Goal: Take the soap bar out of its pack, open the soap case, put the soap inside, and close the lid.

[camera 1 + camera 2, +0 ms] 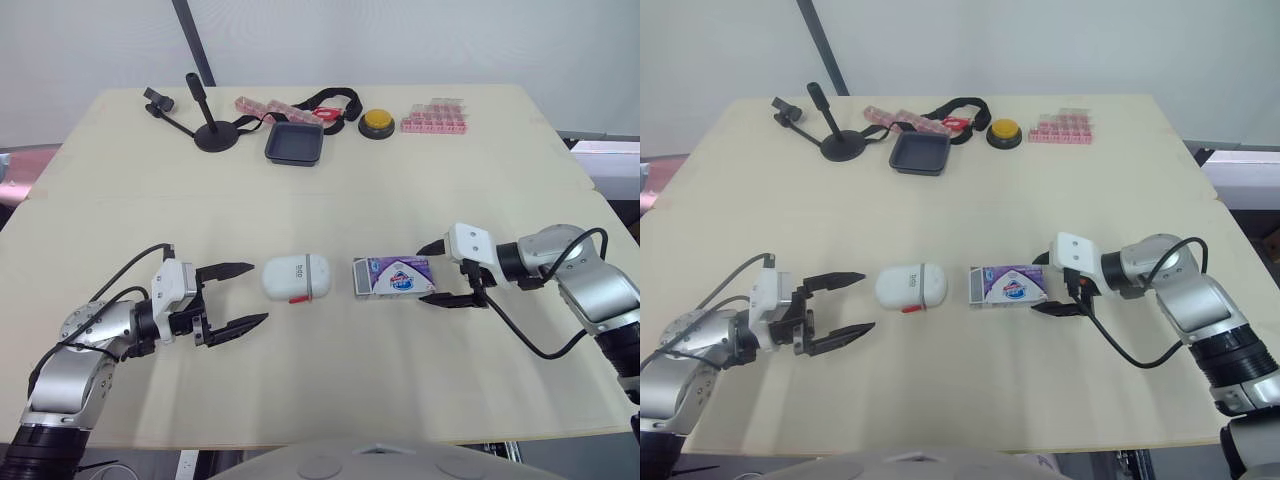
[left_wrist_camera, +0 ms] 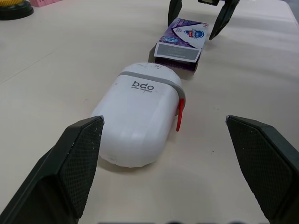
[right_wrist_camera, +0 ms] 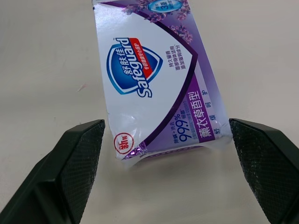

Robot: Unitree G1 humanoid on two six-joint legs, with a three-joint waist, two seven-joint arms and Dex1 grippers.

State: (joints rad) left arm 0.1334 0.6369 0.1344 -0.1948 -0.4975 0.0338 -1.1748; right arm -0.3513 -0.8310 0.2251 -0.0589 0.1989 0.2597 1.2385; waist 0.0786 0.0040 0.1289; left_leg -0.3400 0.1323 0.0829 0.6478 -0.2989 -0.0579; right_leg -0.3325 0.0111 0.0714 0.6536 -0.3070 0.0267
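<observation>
A white oval soap case (image 1: 296, 277) with a grey band and a red clasp lies shut at the middle of the table. Just to its right lies the purple and white soap pack (image 1: 394, 276), flat and closed. My left gripper (image 1: 237, 296) is open, a short way left of the case and pointing at it (image 2: 138, 119). My right gripper (image 1: 441, 273) is open around the right end of the pack (image 3: 156, 79), one finger on each side, not touching it.
At the table's far side stand a black stand (image 1: 214, 132), a dark square tray (image 1: 295, 143), a black strap (image 1: 330, 101), a yellow button (image 1: 377, 122) and pink blocks (image 1: 434, 119). The table's front edge (image 1: 330, 432) is near my arms.
</observation>
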